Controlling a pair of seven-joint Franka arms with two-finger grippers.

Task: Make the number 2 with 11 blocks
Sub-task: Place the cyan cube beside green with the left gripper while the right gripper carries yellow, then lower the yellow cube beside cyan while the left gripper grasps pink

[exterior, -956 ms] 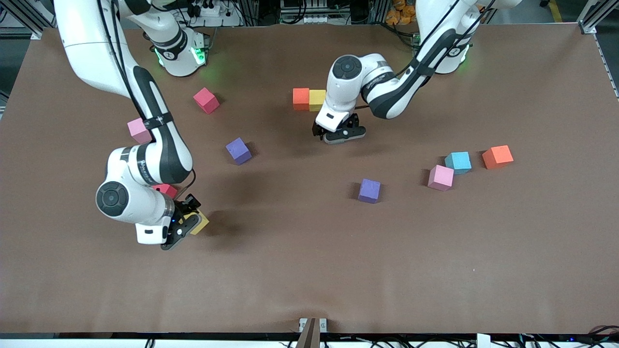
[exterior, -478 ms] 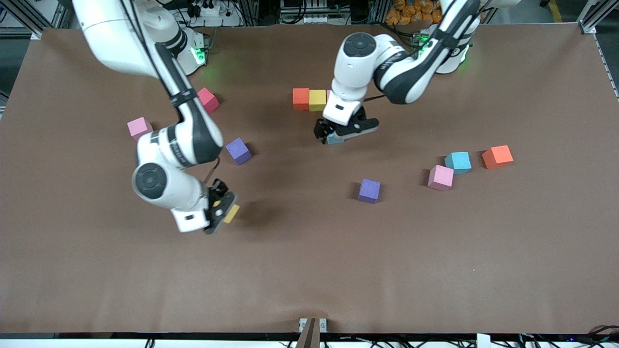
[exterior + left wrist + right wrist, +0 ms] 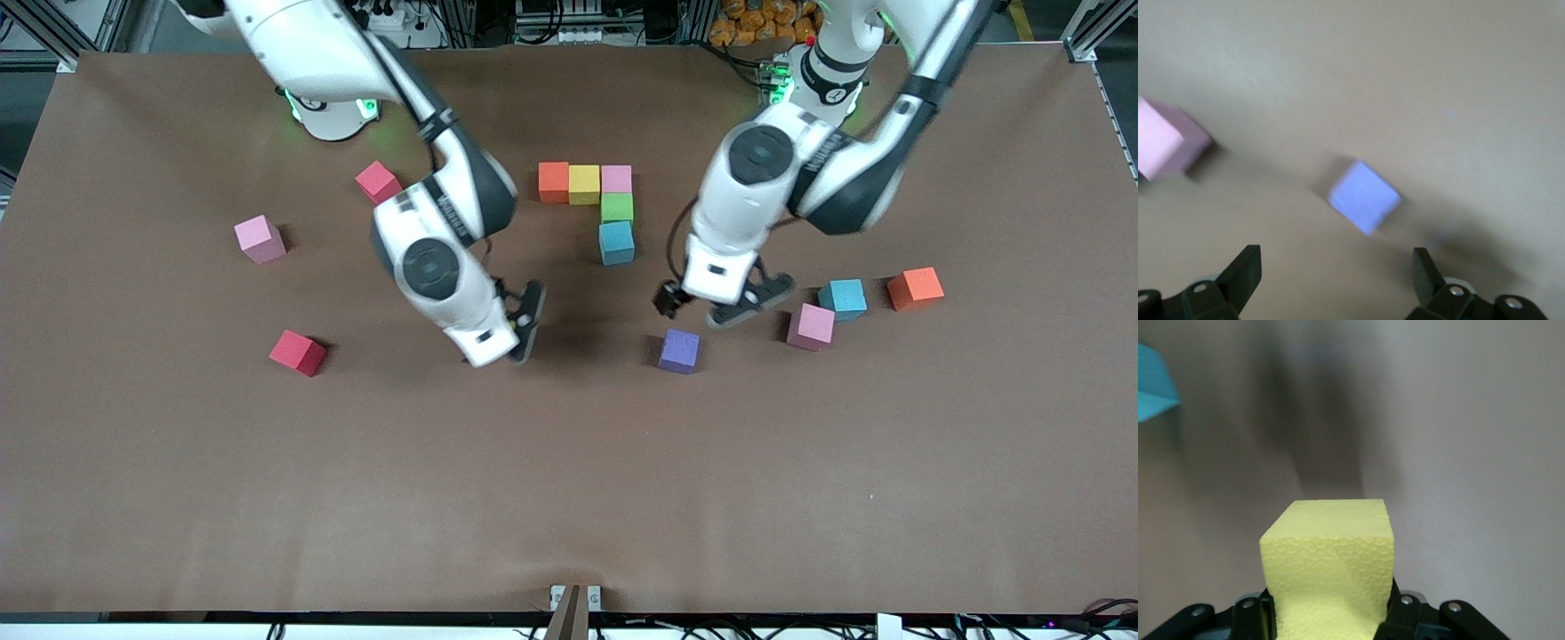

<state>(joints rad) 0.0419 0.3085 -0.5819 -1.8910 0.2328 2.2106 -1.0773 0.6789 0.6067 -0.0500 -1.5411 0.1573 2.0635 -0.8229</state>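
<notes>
While partial digit (image 3: 596, 200) sits mid-table, loose matte foam cubes ring it: pink cube (image 3: 260, 239) and red cube (image 3: 298, 353) toward right arm's end. Right gripper (image 3: 516, 329) has come across since a second ago, now over bare brown table (image 3: 569, 498) just nearer camera than digit, pinching yellow foam cube (image 3: 1328, 570). Digit now shows orange, yellow, pink row plus green and light blue cubes, uncovered as left arm withdrew. Left gripper (image 3: 711, 307), fingers spread and empty, has swung over purple cube (image 3: 679, 350). Judgement: five of eleven placed; yellow likely sixth.

The blue block (image 3: 1153, 383) is cut off at the upper left edge; both arms blur in the front view.
</notes>
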